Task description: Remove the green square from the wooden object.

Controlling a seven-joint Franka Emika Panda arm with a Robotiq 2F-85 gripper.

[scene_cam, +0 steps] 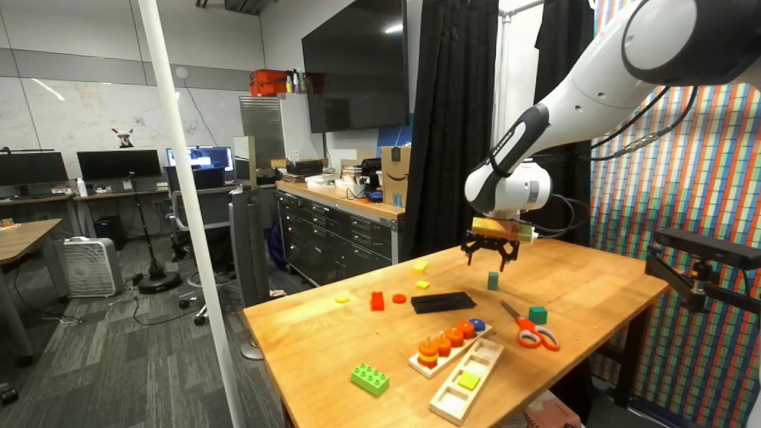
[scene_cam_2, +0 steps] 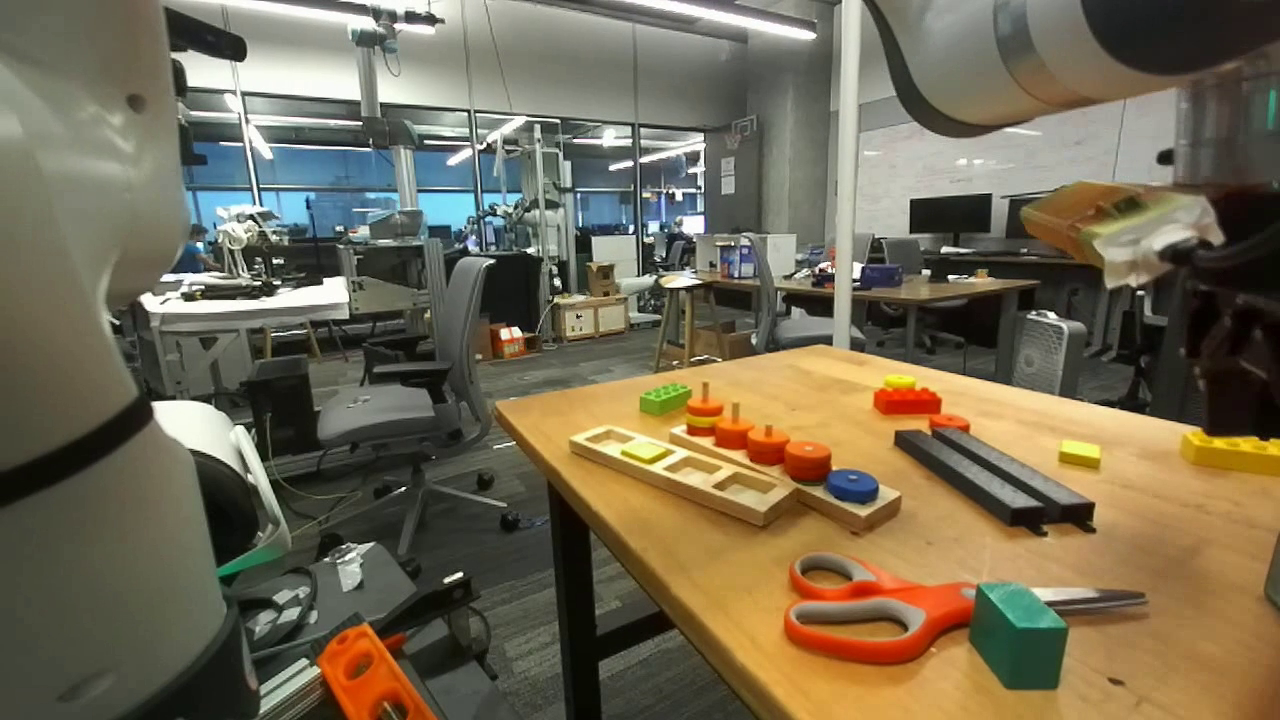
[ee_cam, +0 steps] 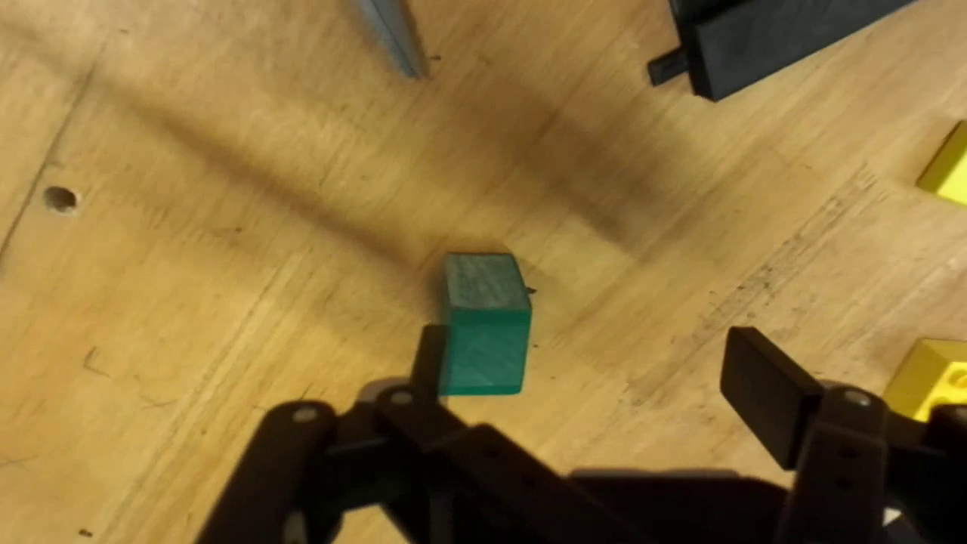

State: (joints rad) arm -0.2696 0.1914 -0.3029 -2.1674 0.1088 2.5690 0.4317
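Note:
A flat yellow-green square (scene_cam: 468, 380) lies in one compartment of the long wooden tray (scene_cam: 451, 405). In an exterior view the square (scene_cam_2: 645, 452) sits in the wooden tray (scene_cam_2: 700, 488) between open compartments. My gripper (scene_cam: 486, 263) is open and empty above the far part of the table, well away from the tray. In the wrist view my gripper (ee_cam: 593, 370) has its fingers wide apart. A teal block (ee_cam: 487, 347) on the table (ee_cam: 227, 363) shows below, near the left finger. It also shows in an exterior view (scene_cam: 493, 281). The tray is outside the wrist view.
A wooden peg board (scene_cam: 421, 367) with orange, yellow and blue rings stands beside the tray. Orange scissors (scene_cam: 532, 334) lie by another teal block (scene_cam: 538, 315). Black rails (scene_cam: 443, 302), a green brick (scene_cam: 370, 379), a red brick (scene_cam: 377, 301) and yellow pieces (scene_cam: 420, 267) lie around.

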